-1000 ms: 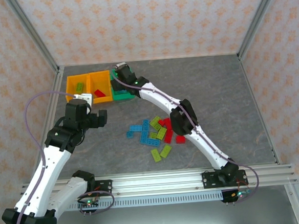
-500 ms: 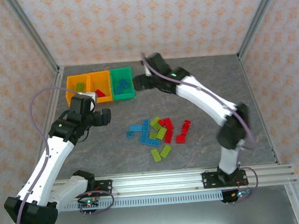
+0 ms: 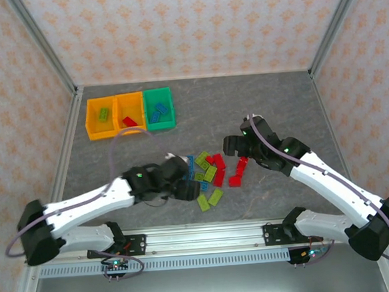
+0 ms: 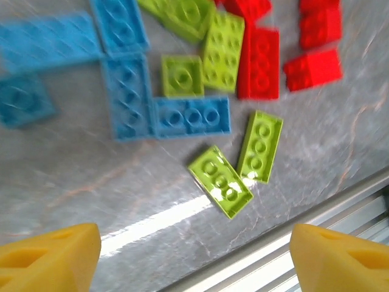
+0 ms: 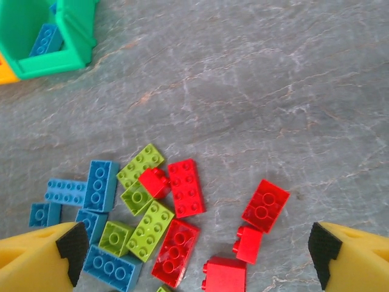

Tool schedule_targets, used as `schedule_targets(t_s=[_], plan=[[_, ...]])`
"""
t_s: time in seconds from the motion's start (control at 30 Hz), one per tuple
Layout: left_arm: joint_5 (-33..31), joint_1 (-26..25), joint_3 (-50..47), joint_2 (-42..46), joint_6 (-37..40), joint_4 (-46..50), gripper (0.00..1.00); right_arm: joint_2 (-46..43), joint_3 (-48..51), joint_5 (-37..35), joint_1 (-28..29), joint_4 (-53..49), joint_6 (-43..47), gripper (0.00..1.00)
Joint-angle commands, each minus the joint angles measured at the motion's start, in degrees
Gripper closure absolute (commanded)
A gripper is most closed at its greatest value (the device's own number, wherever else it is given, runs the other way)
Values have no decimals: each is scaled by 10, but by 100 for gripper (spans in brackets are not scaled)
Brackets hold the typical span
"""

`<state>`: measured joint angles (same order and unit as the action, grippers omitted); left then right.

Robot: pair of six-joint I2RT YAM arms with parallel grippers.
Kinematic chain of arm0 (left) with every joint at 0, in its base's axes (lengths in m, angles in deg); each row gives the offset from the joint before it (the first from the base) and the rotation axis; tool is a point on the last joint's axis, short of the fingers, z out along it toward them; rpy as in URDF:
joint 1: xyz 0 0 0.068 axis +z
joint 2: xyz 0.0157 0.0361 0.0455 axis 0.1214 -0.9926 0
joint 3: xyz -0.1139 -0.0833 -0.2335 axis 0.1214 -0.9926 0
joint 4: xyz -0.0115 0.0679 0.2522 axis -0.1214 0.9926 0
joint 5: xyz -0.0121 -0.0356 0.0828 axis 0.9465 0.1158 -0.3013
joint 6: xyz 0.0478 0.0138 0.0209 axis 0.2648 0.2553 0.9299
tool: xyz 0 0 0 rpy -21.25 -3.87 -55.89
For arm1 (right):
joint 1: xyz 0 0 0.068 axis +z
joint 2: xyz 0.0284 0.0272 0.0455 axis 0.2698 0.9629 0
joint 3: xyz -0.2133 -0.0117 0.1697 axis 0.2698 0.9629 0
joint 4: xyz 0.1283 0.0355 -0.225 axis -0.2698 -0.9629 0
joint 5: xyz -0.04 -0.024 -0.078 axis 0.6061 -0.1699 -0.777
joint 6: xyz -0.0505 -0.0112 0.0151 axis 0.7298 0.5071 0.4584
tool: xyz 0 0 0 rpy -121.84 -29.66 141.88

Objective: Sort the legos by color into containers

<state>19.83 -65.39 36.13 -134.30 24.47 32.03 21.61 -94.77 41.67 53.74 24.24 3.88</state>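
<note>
The legos (image 3: 210, 175) lie in a loose pile of blue, lime green and red bricks at the table's middle front. My left gripper (image 3: 186, 187) hovers at the pile's left edge, open with nothing in it. In the left wrist view its yellow fingertips (image 4: 51, 258) straddle bare table just short of two lime bricks (image 4: 220, 180). My right gripper (image 3: 236, 147) hangs open and unloaded over the pile's right side, above several red bricks (image 5: 176, 252). The containers stand at the far left: two orange bins (image 3: 89, 120) and a green bin (image 3: 161, 127) that holds blue bricks (image 5: 45, 39).
A lime brick lies in the left orange bin and a red brick (image 3: 130, 120) in the middle one. The metal rail (image 3: 207, 237) runs along the near table edge, close behind the left gripper (image 4: 194, 267). Patterned walls and metal posts enclose the table.
The left arm swung from beside the orange bins down to the pile's left edge. The right arm pulled back from over the green bin to the pile's right side.
</note>
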Motion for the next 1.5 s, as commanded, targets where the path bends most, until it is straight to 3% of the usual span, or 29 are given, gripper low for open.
schedule_targets(t_s=[0.0,0.43,0.73,1.0,1.2,1.33,1.47], plan=[[-27,-34,7,-69,-55,-60,21,6,-11,-40,-2,-1,-19,5],[-61,-30,35,-209,-96,-79,28,37,-31,-30,-3,-25,-7,4],[-72,-17,21,-233,-122,-90,33,37,-28,-32,-3,-31,-9,4],[-83,-15,-18,-224,-142,-63,50,46,-31,-25,-3,-27,-11,4],[-80,-15,-49,-199,-129,-53,57,59,-31,-19,-3,-23,-13,4],[-76,-15,-56,-183,-104,-62,47,73,-35,-13,-3,-25,-17,4],[-66,-35,-65,-139,-52,-93,23,71,-34,-13,-3,-29,-18,4]])
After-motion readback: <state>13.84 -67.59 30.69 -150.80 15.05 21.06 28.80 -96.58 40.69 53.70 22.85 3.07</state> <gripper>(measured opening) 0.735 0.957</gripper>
